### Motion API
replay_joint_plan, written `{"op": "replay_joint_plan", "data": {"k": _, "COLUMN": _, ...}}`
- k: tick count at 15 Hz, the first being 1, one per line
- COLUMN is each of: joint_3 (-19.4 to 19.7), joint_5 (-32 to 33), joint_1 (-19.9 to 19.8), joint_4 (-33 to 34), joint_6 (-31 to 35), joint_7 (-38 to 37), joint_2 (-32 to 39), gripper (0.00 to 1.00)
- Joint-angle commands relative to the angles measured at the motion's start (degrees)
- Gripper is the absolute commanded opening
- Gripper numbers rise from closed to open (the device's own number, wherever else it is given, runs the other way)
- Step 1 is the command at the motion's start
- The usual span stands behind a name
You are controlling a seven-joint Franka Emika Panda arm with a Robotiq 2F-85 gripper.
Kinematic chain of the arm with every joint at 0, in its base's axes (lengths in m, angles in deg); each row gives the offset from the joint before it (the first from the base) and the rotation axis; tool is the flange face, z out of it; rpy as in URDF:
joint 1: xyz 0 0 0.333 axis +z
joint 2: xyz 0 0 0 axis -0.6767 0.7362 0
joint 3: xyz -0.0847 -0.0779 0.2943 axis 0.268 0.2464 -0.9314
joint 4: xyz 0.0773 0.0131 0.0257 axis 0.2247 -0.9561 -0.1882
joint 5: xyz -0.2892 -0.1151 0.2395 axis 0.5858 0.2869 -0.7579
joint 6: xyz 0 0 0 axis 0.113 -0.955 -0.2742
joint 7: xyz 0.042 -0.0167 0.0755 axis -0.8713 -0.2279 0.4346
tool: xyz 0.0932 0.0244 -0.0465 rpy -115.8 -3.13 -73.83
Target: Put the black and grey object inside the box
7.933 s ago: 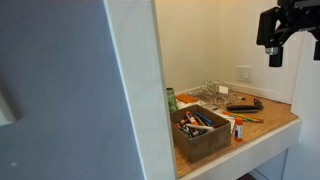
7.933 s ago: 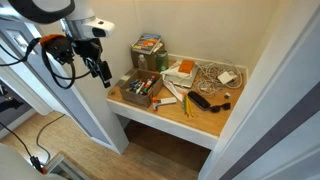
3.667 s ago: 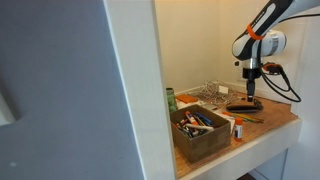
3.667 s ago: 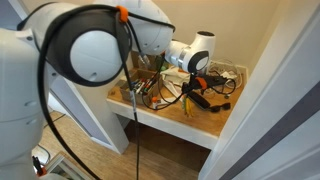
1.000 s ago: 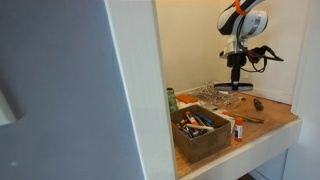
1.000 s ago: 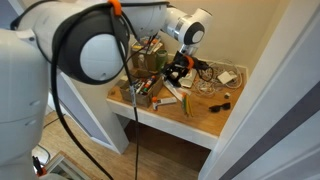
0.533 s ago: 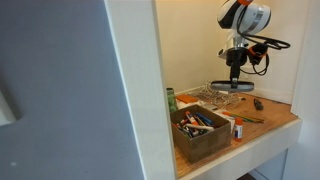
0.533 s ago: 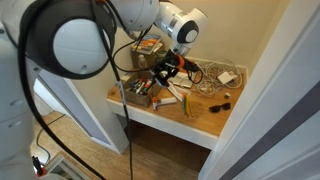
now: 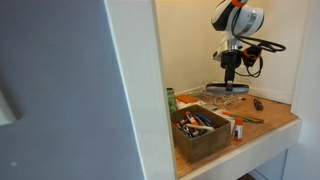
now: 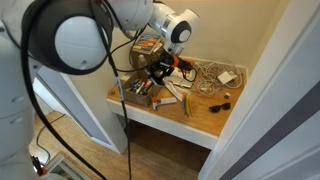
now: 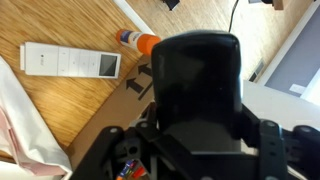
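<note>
The box (image 9: 205, 145), partly filled with pens (image 9: 198, 121), stands at the front of the tabletop (image 9: 275, 120). To its right, raised off the wood, the pincer (image 9: 228, 84) is clamped on the black and grey object (image 9: 216, 89), held level. It should line the slab up with the box's long side, then lower it before letting go.

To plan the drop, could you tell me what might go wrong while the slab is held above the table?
The black and grey object, pinched mid-length by the gripper, looks about as long as the box is wide, so it may catch the rim. The box is crowded with pens and tools, so it might perch on top. The green bottle beside the box could get knocked.
</note>
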Motion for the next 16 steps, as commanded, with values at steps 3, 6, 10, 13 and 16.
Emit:
{"op": "replay_joint_plan", "data": {"k": 3, "joint_3": -0.60, "joint_5": -2.80, "joint_1": 5.79, "joint_4": -3.99, "joint_6": 6.04, "joint_7": -8.74, "joint_2": -1.07, "gripper": 0.49}}
{"op": "replay_joint_plan", "data": {"k": 6, "joint_3": -1.16, "joint_5": -3.22, "joint_1": 8.37, "joint_4": -6.19, "joint_6": 10.91, "joint_7": -14.67, "joint_2": -0.91, "gripper": 0.49}}
{"op": "replay_joint_plan", "data": {"k": 10, "joint_3": -1.53, "joint_5": -2.04, "joint_1": 10.92, "joint_4": -9.78, "joint_6": 19.50, "joint_7": -21.61, "joint_2": -0.93, "gripper": 0.49}}
{"op": "replay_joint_plan", "data": {"k": 13, "joint_3": -1.56, "joint_5": -0.68, "joint_1": 12.44, "joint_4": -12.49, "joint_6": 25.10, "joint_7": -26.95, "joint_2": -0.95, "gripper": 0.49}}
{"op": "replay_joint_plan", "data": {"k": 16, "joint_3": -1.57, "joint_5": -0.04, "joint_1": 13.62, "joint_4": -14.92, "joint_6": 30.07, "joint_7": -33.29, "joint_2": -0.90, "gripper": 0.49}}
